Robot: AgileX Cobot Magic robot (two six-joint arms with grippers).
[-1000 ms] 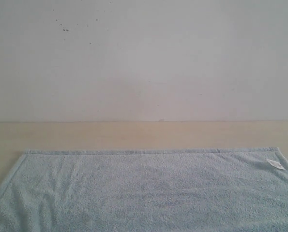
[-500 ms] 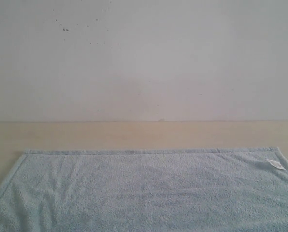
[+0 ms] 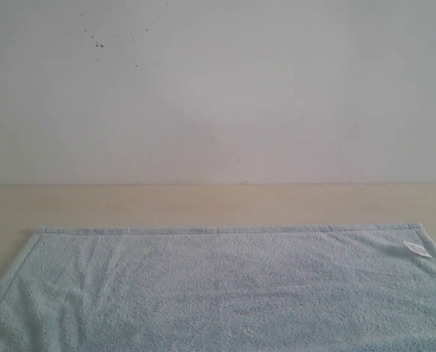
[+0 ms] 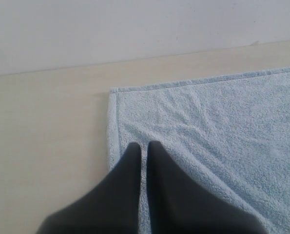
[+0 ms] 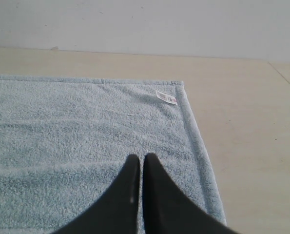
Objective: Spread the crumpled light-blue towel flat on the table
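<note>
The white wall (image 3: 218, 88) fills the upper half of the exterior frame, with a few dark specks (image 3: 99, 44) at its upper left. Below it the table (image 3: 203, 205) runs as a pale beige band across the full width of the frame. The towel (image 3: 225, 286) lies on the table and occupies the lower third of the frame, spread flat. Its far hem runs straight from left to right, both far corners are visible, and its near part passes out of the bottom edge. Shallow creases mark the pile near the left far corner. My left claw (image 4: 144, 146) hangs over the towel just inside its left hem, near that corner. Its jaws are closed to a thin slit with no cloth pinched between them. My right claw (image 5: 141, 158) hangs over the towel near the right hem, its jaws likewise closed and holding nothing. A small white tag (image 3: 416, 249) lies on the towel just inside the right far corner
</note>
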